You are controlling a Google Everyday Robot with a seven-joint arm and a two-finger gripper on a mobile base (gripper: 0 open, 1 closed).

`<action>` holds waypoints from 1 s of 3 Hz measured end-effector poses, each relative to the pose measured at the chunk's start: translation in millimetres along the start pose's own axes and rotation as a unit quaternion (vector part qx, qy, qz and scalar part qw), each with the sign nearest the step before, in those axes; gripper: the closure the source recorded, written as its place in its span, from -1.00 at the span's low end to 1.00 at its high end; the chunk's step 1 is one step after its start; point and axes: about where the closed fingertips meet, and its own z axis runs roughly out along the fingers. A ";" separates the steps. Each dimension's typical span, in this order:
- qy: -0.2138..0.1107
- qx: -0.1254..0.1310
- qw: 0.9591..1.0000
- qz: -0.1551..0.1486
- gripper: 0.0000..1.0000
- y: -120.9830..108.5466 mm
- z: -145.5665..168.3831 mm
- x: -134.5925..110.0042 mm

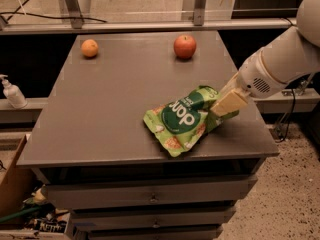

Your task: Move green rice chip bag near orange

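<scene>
The green rice chip bag [180, 119] is a crinkly light-green pouch with a dark green circle and white lettering. It lies tilted near the table's front right. My gripper [222, 104] comes in from the right and is shut on the bag's right end, lifting that end slightly. The orange [90, 48] sits at the table's far left corner, well away from the bag.
A red apple [185, 46] sits at the table's far centre-right. The grey table [100, 114] has drawers below. A white pump bottle [11, 91] stands on a ledge at left. A cardboard box [12, 184] with clutter is on the floor at lower left.
</scene>
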 end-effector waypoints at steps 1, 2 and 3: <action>0.000 0.000 1.000 0.000 1.00 0.0 0.0 0.0; -0.028 0.006 1.000 -0.002 1.00 -10.6 0.1 -20.5; -0.070 0.011 0.997 0.012 1.00 -32.0 -3.0 -47.4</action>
